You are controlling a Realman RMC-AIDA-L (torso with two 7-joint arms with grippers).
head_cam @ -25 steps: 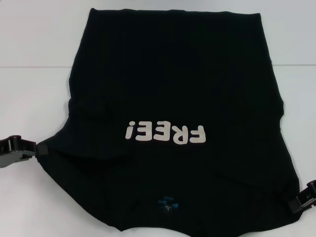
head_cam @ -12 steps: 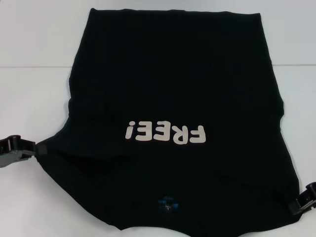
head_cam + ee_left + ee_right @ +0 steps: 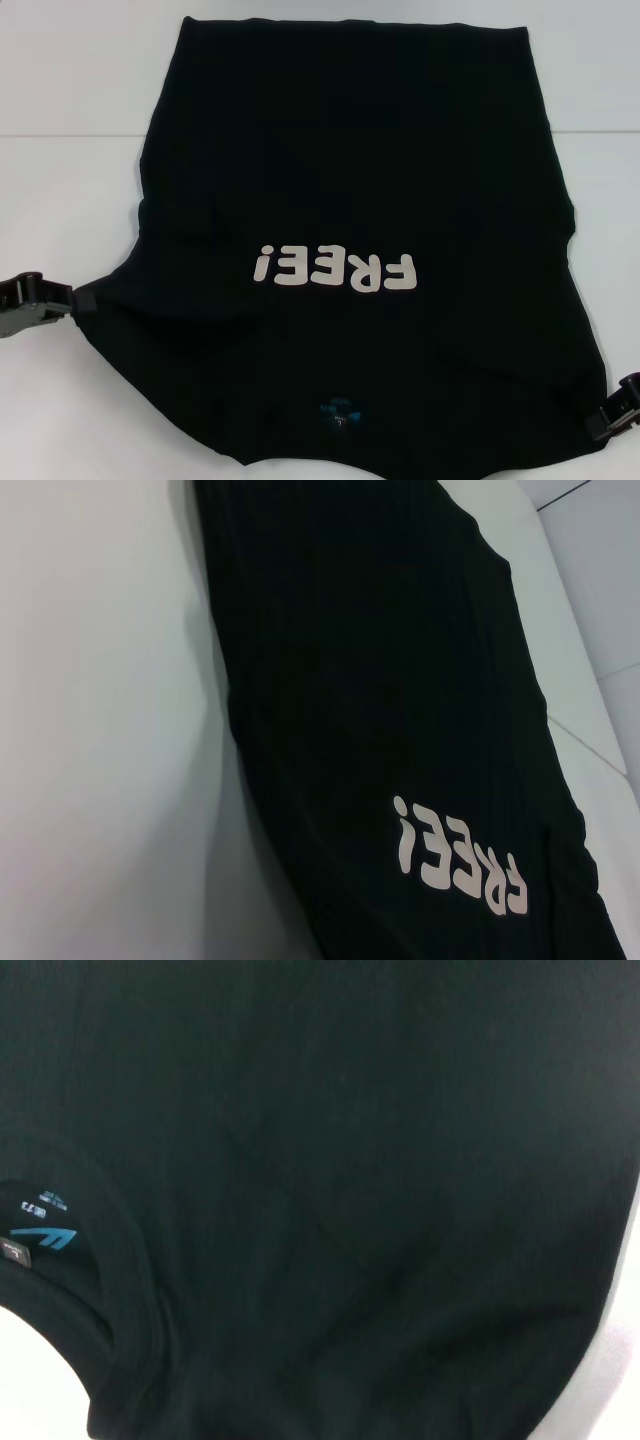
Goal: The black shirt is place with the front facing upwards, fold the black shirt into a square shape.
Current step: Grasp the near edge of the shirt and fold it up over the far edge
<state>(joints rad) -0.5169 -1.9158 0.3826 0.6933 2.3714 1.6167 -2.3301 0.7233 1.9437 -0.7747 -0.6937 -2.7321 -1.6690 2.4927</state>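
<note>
My right wrist cam: black shirt (image 3: 350, 1180) fills frame; blue neck label (image 3: 40, 1235) at nine o'clock inside collar.

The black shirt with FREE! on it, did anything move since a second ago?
Hardly. The right hand slid slightly toward the robot along the black shirt's edge. The left hand stayed at the opposite edge, and the shirt lies letters up, unfolded.

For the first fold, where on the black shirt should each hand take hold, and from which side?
Judging by its front-up pose, the black shirt is best gripped at its two near side edges, around the shoulders. The left hand comes in from the left edge and the right hand from the right, pinching the thin cloth edge.
</note>
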